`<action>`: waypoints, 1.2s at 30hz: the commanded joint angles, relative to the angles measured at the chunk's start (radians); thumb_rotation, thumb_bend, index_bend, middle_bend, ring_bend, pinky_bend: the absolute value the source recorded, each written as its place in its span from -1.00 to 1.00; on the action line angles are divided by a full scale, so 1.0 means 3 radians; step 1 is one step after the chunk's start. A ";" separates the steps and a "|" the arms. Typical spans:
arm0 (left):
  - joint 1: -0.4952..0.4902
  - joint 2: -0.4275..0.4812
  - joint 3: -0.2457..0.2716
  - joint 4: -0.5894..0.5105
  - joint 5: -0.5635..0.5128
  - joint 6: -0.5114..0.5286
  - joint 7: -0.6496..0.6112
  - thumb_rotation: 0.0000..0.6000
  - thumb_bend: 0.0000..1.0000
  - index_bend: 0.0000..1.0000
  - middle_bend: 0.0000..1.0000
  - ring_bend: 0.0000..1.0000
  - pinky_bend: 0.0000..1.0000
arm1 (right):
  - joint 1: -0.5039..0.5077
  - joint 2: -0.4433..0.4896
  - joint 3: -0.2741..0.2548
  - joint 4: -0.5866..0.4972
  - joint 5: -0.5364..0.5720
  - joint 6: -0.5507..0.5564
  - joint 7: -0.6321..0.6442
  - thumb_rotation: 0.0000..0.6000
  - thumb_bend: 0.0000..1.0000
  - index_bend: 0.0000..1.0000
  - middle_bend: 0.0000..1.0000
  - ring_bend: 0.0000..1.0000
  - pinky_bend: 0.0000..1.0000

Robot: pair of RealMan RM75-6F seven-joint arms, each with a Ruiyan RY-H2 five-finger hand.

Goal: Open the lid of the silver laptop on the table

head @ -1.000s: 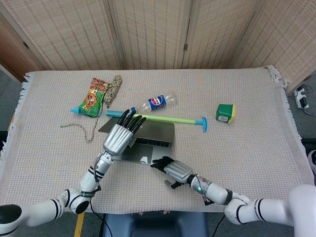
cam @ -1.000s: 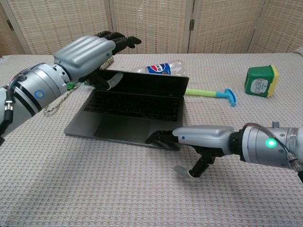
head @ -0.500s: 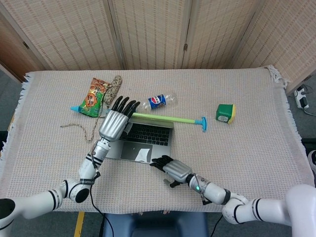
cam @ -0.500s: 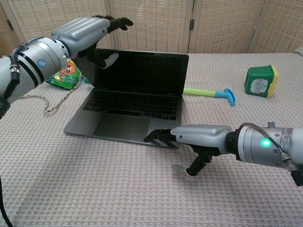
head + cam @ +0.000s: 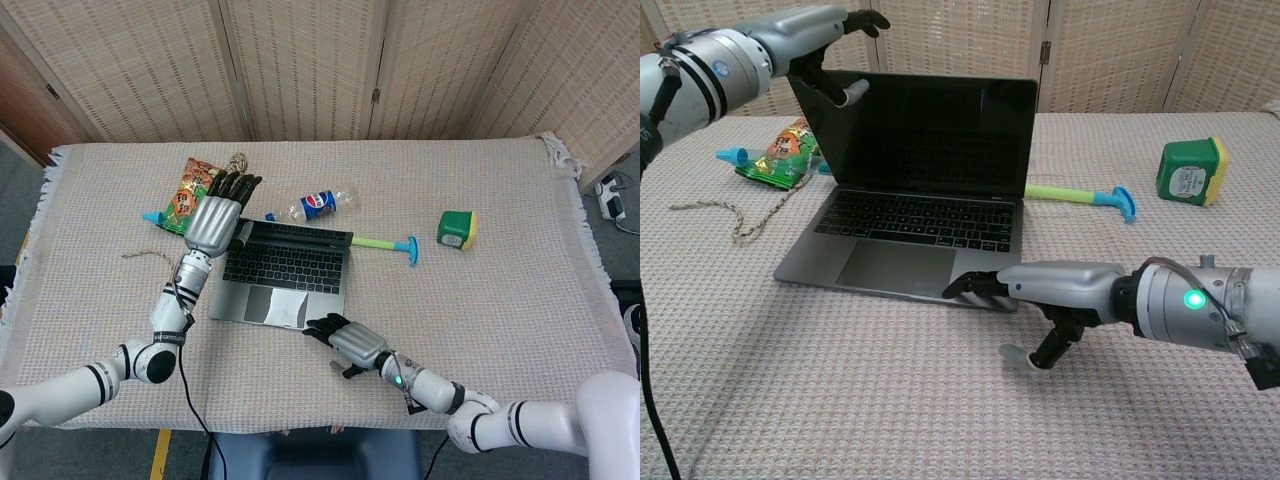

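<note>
The silver laptop (image 5: 285,272) stands open at the table's middle, its dark screen (image 5: 930,130) upright above the keyboard (image 5: 915,218). My left hand (image 5: 212,222) pushes at the lid's top left corner. In the chest view the left hand (image 5: 810,35) has its fingers over the top edge and its thumb on the screen side. My right hand (image 5: 350,343) lies low at the front. In the chest view the right hand (image 5: 1060,290) has flat fingertips (image 5: 975,287) pressing on the base's front right corner, with its thumb down on the cloth.
Behind the laptop lie a Pepsi bottle (image 5: 318,204) and a green stick with a blue end (image 5: 385,243). A snack bag (image 5: 185,197), a twine ball and a loose rope (image 5: 160,256) sit at the left. A green box (image 5: 457,229) stands at the right.
The lid has swung from a low angle to upright. My left hand rose and moved back with its corner. The right hand stayed pressed on the base's front corner.
</note>
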State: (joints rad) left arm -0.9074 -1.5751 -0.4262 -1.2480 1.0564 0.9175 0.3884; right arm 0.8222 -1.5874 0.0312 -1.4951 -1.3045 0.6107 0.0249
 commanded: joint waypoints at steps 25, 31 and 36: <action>-0.0567 0.0158 -0.0050 0.0677 -0.1715 -0.0414 0.0685 1.00 -0.06 -1.00 -0.82 -1.00 -1.00 | 0.0042 -0.0036 0.0021 0.0041 0.0133 -0.0013 -0.0077 1.00 0.18 -1.00 -1.00 -0.96 -1.00; -0.0682 0.0110 -0.0015 0.0889 -0.2037 -0.0435 0.0872 1.00 -0.07 -1.00 -0.82 -1.00 -1.00 | 0.0046 -0.0041 0.0025 0.0052 0.0141 -0.0010 -0.0072 1.00 0.18 -1.00 -1.00 -0.95 -1.00; -0.0660 0.0164 -0.0014 0.0854 -0.2172 -0.0419 0.0864 1.00 -0.07 -1.00 -0.82 -1.00 -1.00 | 0.0030 -0.0024 0.0018 0.0030 0.0098 0.0030 -0.0055 1.00 0.18 -1.00 -1.00 -0.94 -1.00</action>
State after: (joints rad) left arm -1.1080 -1.5327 -0.4315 -0.9854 0.4048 0.7901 0.6518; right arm 0.8324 -1.5958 0.0372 -1.4844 -1.2732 0.6176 0.0073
